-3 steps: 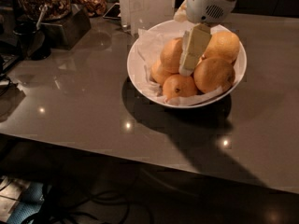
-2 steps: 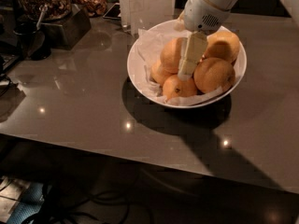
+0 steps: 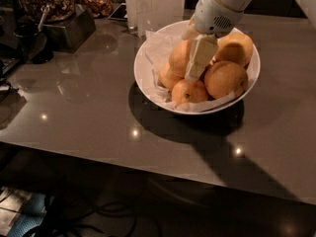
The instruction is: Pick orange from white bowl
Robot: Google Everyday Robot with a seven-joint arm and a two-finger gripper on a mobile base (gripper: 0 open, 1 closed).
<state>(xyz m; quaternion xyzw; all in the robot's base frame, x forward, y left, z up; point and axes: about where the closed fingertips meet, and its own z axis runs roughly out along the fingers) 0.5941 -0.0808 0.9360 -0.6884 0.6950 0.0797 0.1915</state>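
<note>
The white bowl (image 3: 144,58) stands on the dark table, lined with crinkled white paper and holding several oranges. My gripper (image 3: 196,63) reaches down from the upper right into the middle of the pile. It lies against the right side of a large round orange (image 3: 177,58). Another large orange (image 3: 226,79) sits just to the gripper's right, and one more (image 3: 237,47) is behind it. A smaller orange with a dark speck (image 3: 190,93) lies below the gripper's tip.
A tall pale container (image 3: 155,4) stands right behind the bowl. A dark box and a bowl of dried goods (image 3: 59,14) stand at the back left. The table's front edge (image 3: 148,162) runs below, with cables on the floor.
My gripper has moved down and slightly left, deeper into the pile of oranges. The bowl and the oranges have not moved.
</note>
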